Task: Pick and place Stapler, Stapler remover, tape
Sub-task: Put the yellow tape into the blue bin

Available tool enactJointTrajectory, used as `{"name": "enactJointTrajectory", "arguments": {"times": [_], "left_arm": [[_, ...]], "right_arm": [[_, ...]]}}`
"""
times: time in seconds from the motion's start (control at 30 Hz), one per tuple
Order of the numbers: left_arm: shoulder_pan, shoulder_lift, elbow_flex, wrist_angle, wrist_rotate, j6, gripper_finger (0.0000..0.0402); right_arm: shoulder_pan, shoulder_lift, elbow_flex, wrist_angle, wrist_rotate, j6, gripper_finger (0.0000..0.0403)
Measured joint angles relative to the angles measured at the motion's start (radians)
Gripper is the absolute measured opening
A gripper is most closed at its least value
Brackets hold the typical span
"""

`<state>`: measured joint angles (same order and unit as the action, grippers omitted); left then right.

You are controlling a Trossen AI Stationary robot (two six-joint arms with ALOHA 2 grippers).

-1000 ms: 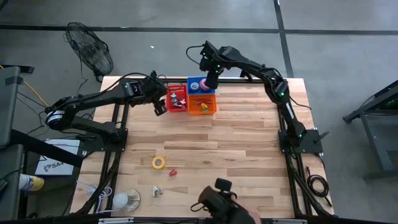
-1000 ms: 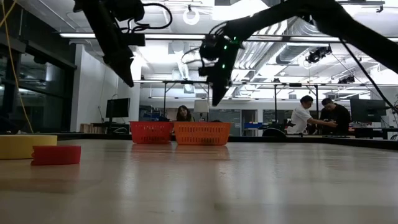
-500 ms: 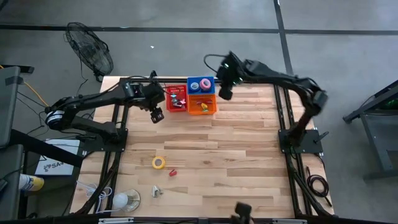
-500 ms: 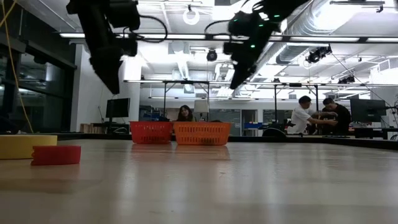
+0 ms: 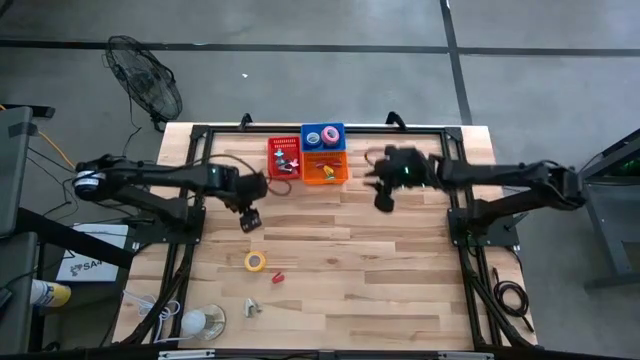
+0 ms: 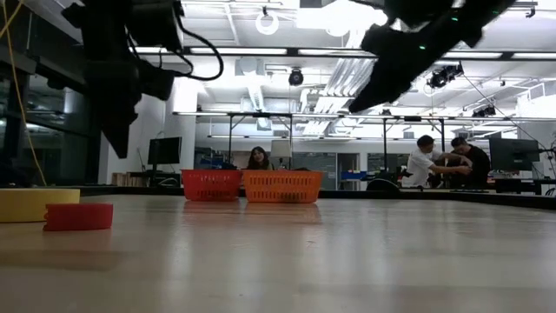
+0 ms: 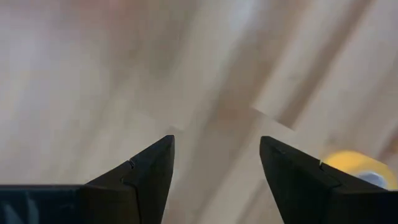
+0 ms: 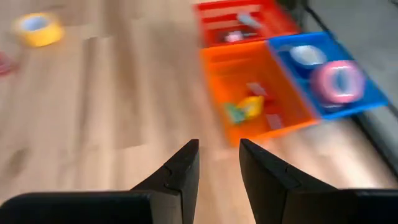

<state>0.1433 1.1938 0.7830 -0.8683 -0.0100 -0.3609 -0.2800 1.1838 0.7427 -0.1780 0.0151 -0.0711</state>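
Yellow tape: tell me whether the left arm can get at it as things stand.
Probably yes. The left hand hangs open and empty just beyond the yellow tape, with only bare table between them; the small red piece lies on its far side.

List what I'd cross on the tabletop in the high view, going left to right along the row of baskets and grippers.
Left gripper → red basket → orange basket, with the blue basket directly behind it → right gripper.

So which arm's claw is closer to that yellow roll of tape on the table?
The left. The left gripper hovers just beyond the yellow tape roll, toward the baskets; the right gripper hangs farther off, across the table.
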Motion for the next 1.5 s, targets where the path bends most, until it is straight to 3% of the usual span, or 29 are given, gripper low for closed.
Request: {"name": "enactJointTrajectory", "arguments": {"times": [0.2, 0.37, 0.57, 0.77, 1.07, 1.27, 1.5], "left_arm": [[-0.161, 0.001, -0.001, 0.011, -0.005, -0.123, 0.0231], [-0.258, 0.001, -0.001, 0.014, -0.006, -0.221, 0.0231], [-0.362, 0.031, -0.002, 0.013, -0.058, -0.346, 0.0231], [-0.447, 0.126, -0.002, 0.034, -0.071, -0.453, 0.0231], [-0.486, 0.245, -0.001, 0.054, -0.053, -0.535, 0.0231], [-0.484, 0.249, -0.001, 0.070, -0.026, -0.521, 0.0231], [-0.484, 0.249, 0.057, -0.001, -0.076, -0.489, 0.0231]], "right_arm": [[0.162, -0.038, -0.180, 0.192, 0.009, 0.084, 0.0116], [0.264, -0.031, -0.266, 0.300, 0.042, 0.180, 0.0159], [0.377, -0.030, -0.309, 0.373, 0.066, 0.239, 0.0209], [0.502, -0.030, -0.309, 0.401, 0.153, 0.263, 0.0215], [0.645, -0.030, -0.309, 0.401, 0.279, 0.353, 0.0216], [0.700, -0.030, -0.309, 0.400, 0.347, 0.385, 0.0216], [0.713, -0.030, -0.309, 0.400, 0.364, 0.405, 0.0216]]}}
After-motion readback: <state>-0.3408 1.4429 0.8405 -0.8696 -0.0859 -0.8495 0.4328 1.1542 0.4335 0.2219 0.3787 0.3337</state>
